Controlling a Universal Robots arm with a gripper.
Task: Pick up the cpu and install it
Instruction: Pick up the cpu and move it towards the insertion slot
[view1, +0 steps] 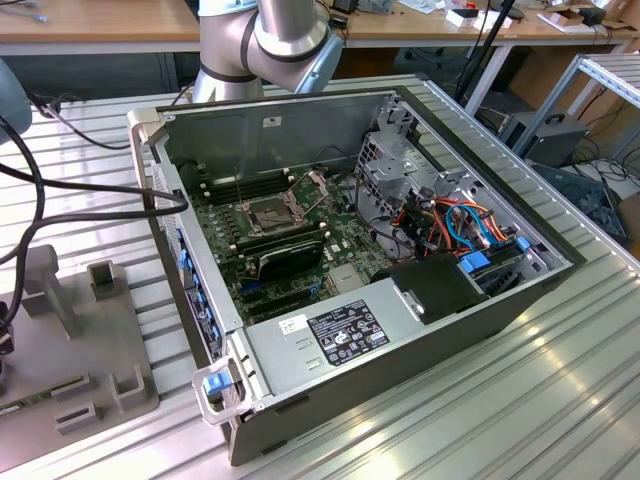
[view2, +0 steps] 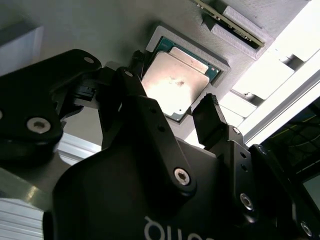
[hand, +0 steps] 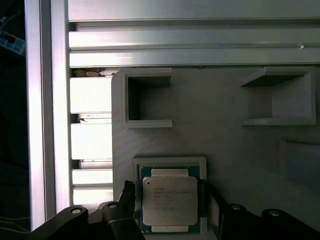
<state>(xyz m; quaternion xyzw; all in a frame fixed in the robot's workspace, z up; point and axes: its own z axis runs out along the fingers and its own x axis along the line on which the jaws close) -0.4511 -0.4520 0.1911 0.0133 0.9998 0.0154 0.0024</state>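
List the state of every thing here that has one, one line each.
cpu: lying flat in its recess in the grey holder, not lifted.
gripper: open, one finger on each side of the cpu.
computer case: lying on its side, cover off, inside exposed.
socket: frame swung up, seat looks empty.

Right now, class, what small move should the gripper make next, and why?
Probably a short, straight descent, fingers kept apart. The gripper is open and centred over the cpu, which lies flat in its grey holder; its fingers flank the cpu without touching it, apparently just above.
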